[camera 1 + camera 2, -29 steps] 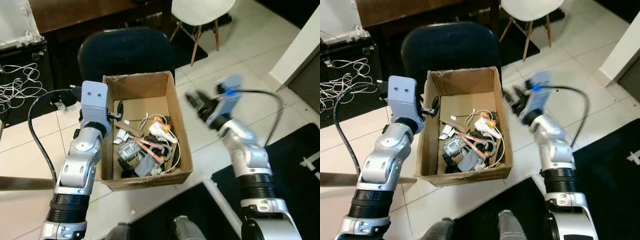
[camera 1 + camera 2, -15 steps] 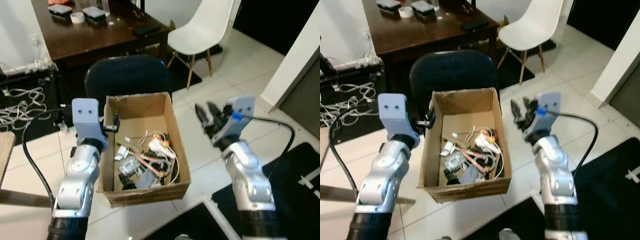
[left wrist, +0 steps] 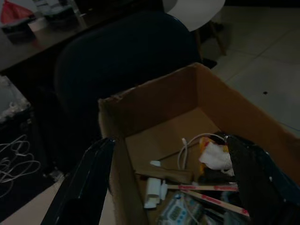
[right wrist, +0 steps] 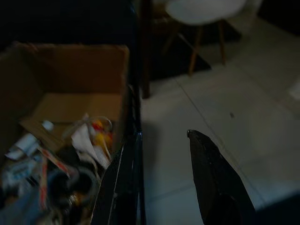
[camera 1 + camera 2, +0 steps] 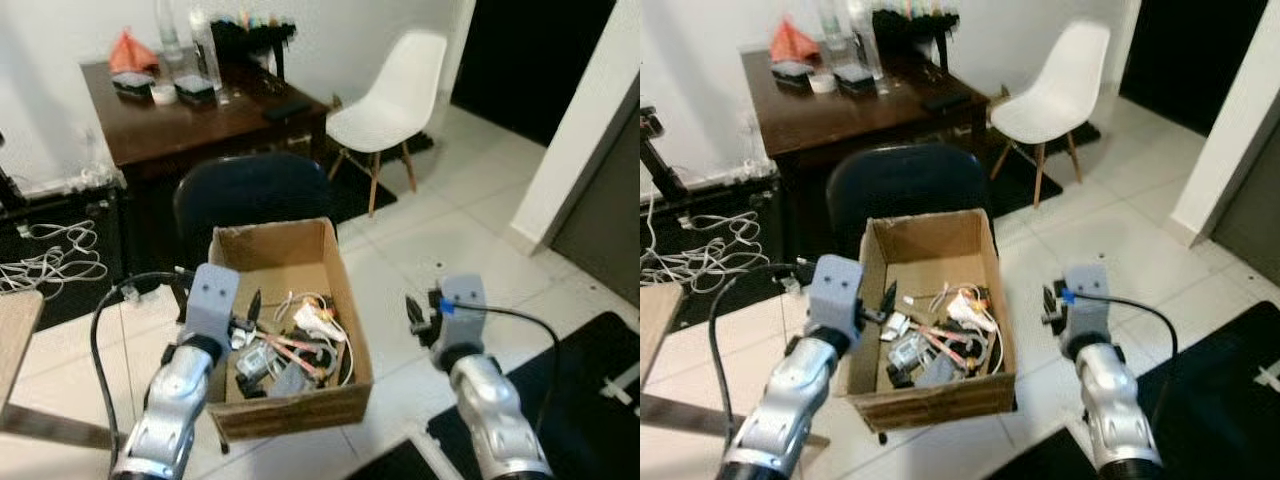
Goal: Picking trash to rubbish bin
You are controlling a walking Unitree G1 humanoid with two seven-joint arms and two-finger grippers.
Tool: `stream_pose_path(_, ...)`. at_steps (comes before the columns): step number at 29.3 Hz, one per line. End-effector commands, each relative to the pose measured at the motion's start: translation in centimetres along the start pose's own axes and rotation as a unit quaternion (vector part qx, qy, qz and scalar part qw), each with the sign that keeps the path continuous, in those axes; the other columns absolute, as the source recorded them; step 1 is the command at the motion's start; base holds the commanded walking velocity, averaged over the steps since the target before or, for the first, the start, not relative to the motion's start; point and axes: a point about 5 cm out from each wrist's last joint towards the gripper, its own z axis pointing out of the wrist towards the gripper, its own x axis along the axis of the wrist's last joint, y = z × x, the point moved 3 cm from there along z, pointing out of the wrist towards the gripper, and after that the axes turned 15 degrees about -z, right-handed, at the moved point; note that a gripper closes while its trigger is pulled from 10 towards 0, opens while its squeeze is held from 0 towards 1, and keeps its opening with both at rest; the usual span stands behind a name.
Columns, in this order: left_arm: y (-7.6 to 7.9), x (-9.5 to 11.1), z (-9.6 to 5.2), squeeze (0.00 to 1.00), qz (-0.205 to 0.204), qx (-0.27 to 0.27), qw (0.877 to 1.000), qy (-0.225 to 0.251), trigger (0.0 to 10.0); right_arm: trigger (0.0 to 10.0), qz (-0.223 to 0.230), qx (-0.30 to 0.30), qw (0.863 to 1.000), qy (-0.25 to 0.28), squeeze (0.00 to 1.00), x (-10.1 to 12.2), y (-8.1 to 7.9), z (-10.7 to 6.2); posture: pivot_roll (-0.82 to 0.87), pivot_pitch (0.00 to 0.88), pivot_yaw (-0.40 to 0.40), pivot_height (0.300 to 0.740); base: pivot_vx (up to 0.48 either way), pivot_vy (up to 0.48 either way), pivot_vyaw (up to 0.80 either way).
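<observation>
Robot standing over a cardboard box (image 5: pixel 285 320) that serves as the rubbish bin on the seat of a dark chair (image 5: pixel 250 195).

Left: the left gripper (image 5: pixel 250 315) hangs over the box's left edge, pointing inward. In the left wrist view its two fingers (image 3: pixel 86 183) are spread wide apart with nothing between them, the box interior lying beyond.

Centre: the trash (image 5: pixel 290 345) lies heaped toward the box's front edge: a white cable, crumpled white paper, red-and-white strips and small grey and black items. The back of the box floor is bare cardboard.

Right: the right gripper (image 5: pixel 1052 305) hovers above the floor just outside the box's right edge; the right wrist view shows its fingers (image 4: pixel 213 180) parted and empty.

Progress, as a judgement: trash is already in the box and neither gripper carries anything. No loose trash is visible on the floor nearby, so what remains to be picked cannot be told.
</observation>
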Motion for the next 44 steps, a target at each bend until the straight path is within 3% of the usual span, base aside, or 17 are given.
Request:
stream_pose_path(1, -0.1, -0.9, -0.3, 0.0, -0.003, 0.001, 1.0, -0.013, 10.0, 10.0, 0.023, -0.007, 1.0, -0.003, 0.0, -0.5, 0.0, -0.3, 0.04, 0.011, 0.033, 0.74, 0.0, 0.0, 0.0)
stream_pose_path(8, -0.7, -1.1, -0.3, 0.0, 0.0, 0.011, 1.0, -0.011, 10.0, 10.0, 0.033, 0.002, 0.999, 0.006, 0.0, -0.5, -0.1, -0.4, 0.04, 0.017, 0.033, 0.74, 0.0, 0.0, 0.0)
stream_pose_path(15, -0.9, -1.4, -0.1, 0.0, 0.005, 0.017, 1.0, -0.012, 10.0, 10.0, 0.042, 0.044, 0.998, 0.021, 0.0, 0.0, -1.8, -0.2, 0.05, 0.035, 0.031, 0.74, 0.0, 0.0, 0.0)
stream_pose_path(44, -0.7, -1.3, 0.1, 0.0, -0.001, 0.018, 1.0, -0.011, 10.0, 10.0, 0.063, 0.053, 0.996, 0.019, 0.0, -0.2, -2.4, -0.4, 0.05, 0.044, 0.042, 0.74, 0.0, 0.0, 0.0)
